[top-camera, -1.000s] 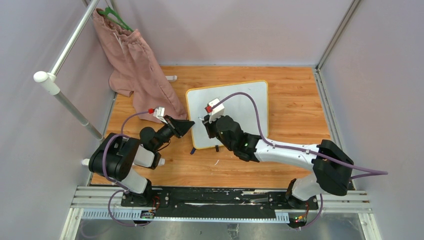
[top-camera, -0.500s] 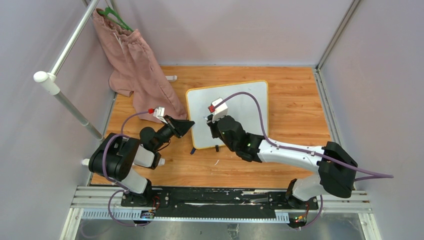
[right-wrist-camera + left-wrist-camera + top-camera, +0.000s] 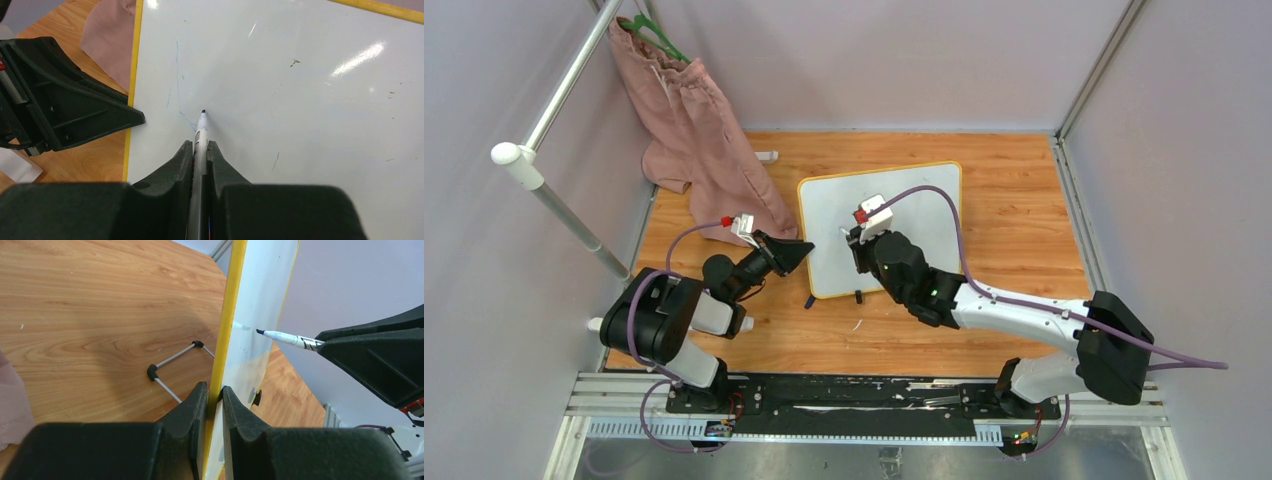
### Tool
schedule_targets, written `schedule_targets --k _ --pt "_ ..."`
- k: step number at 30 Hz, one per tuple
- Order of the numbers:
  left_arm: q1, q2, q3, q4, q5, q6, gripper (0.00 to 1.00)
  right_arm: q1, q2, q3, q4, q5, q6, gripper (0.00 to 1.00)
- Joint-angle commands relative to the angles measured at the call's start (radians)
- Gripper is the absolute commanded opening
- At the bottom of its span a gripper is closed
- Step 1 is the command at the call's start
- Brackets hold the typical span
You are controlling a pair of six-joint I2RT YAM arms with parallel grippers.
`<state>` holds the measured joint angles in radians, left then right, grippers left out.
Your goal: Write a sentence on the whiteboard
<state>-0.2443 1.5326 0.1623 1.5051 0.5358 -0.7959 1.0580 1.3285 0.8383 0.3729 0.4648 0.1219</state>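
**Blue ink barely showing on the whiteboard (image 3: 924, 200); the grip is the weak spot**

I am reading from the left, where a pink cloth (image 3: 694, 130) is hanging at the back corner. My left gripper (image 3: 214, 390) is pinching the whiteboard's yellow left edge, fingers pressed onto the frame. The whiteboard is standing propped on the wooden table (image 3: 1024, 180) between the two arms. A few faint blue strokes (image 3: 176, 85) are showing near that edge. The pen (image 3: 201, 125) is sitting clamped in my right gripper (image 3: 200, 147), its tip looking just off the surface.

I am worrying about two things. Pushing too hard could be tipping the propped whiteboard back or twisting it out of the left pinch. Pressing too lightly could be leaving more lines too pale to read. The pen could also be sliding back between the fingers.

Against a second ago, the right arm is sitting further right across the whiteboard, while the left gripper is holding where it was.
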Motion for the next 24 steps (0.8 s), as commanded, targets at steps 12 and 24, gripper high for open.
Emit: schedule_targets --k 12,24 --pt "-0.006 -0.023 -0.011 0.043 0.006 0.010 0.00 -0.026 0.059 0.071 0.035 0.025 -0.028 0.00" --pt "-0.006 -0.033 -0.011 0.044 0.005 0.010 0.00 -0.026 0.058 0.032 -0.050 0.005 0.013 0.00"
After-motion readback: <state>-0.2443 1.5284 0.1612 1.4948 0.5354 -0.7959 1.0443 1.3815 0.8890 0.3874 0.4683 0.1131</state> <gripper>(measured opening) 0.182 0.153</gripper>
